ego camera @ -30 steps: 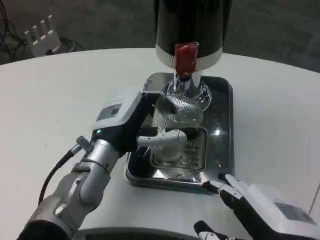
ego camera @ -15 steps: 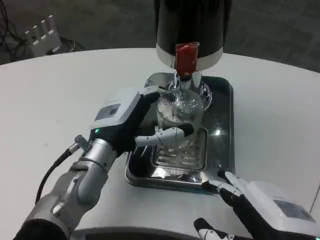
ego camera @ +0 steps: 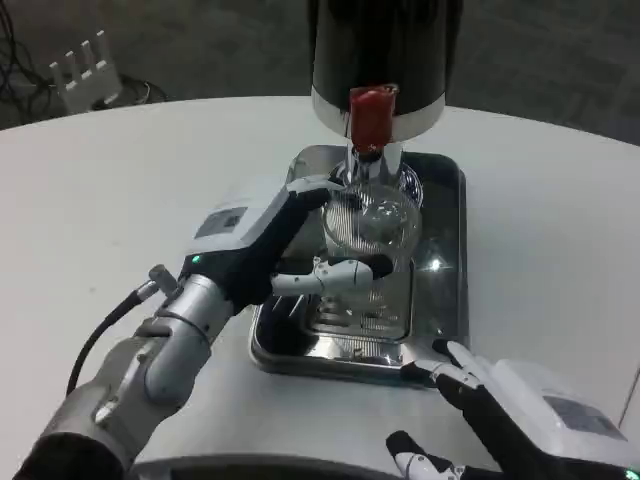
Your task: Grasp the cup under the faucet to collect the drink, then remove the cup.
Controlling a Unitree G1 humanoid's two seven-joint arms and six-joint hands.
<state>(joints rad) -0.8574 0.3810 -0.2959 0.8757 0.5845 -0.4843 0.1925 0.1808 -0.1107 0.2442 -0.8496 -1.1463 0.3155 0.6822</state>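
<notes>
Head view: we record the left hand [ego camera: 262, 250] gripping the cup [ego camera: 366, 230], one finger [ego camera: 335, 272] wrapped across the cup's near side and another reaching round its far left side. The cup is clear ribbed glass, upright or nearly so, held over the far half of the tray [ego camera: 452, 290], directly below the faucet [ego camera: 371, 120]. We cannot tell whether the cup's base touches the tray or hangs just above it. The faucet has a red handle and projects from the lower front of a black dispenser [ego camera: 385, 50] with a white band, which stands at the far edge of the tray.

The tray is shiny metal and sits at the middle of the white bench [ego camera: 120, 190]; a slotted grate [ego camera: 365, 310] lies in its near half, just in front of the cup.

The right hand [ego camera: 490, 410] hovers at the near edge of the bench, just off the tray's near right corner, fingers spread apart and holding nothing.

A white object [ego camera: 85, 68] with upright prongs sits beyond the far left edge of the bench, beside dark cables [ego camera: 20, 50].
</notes>
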